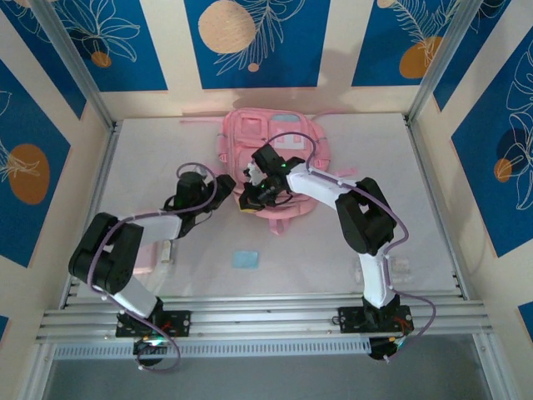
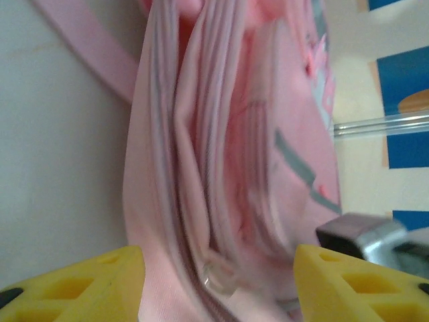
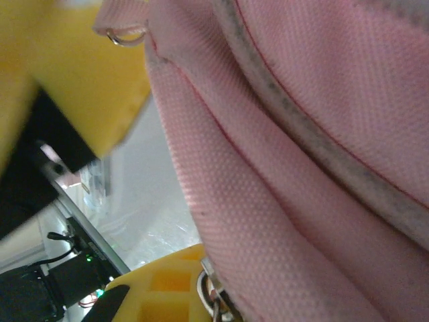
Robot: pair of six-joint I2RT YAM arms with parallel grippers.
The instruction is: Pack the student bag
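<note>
The large soft pink fabric student bag is lying at the far middle of the white table. The right gripper is pinching a zipper pull at its near-left edge, jaws closed. The left gripper is holding its yellow fingers spread apart, with bag folds lying between them.

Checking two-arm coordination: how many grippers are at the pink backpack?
2. The left gripper, open, is at the left side of the pink backpack. The right gripper is shut on a zipper pull at its near left corner. None appear hidden.
</note>
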